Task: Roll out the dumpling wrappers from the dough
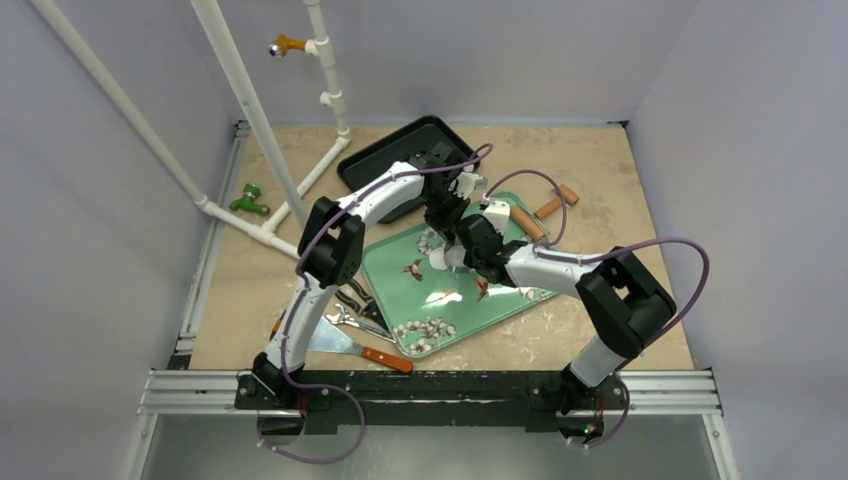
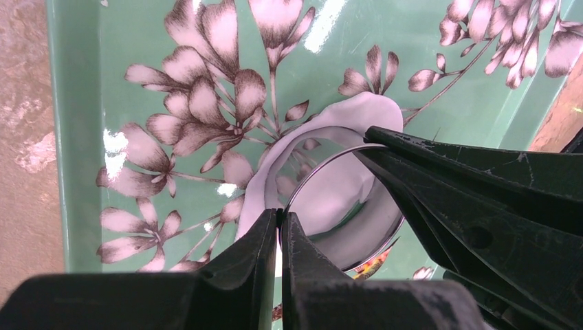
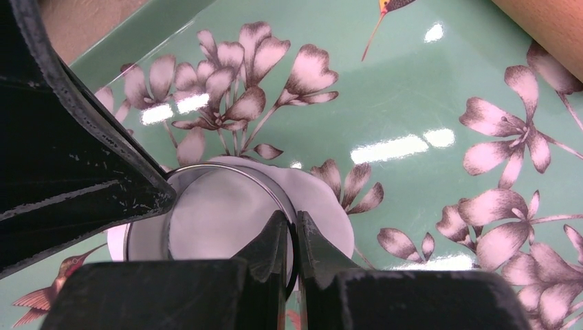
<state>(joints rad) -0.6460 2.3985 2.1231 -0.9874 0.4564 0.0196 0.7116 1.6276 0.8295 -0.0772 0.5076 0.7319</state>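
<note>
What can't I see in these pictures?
Left wrist view: the right end effector hides the ring cutter's right side and part of the dough.
Right wrist view: the left end effector covers some dough at left; the corner cuts off the rolling pin.
Top view: both mostly covered and tiny.

Pale pink-white blossoms (image 3: 240,96) on brown stems and small red-brown hummingbirds (image 3: 48,292) pattern the glossy mint-green rectangular tray (image 3: 412,89); the thin round dumpling wrapper (image 3: 326,199) is plain off-white, the round metal ring cutter (image 3: 206,167) mirror-silver, the stone-look tabletop (image 1: 620,160) mottled beige, the shallow second tray (image 1: 400,145) solid black, the arms' cables (image 1: 660,240) purple
</note>
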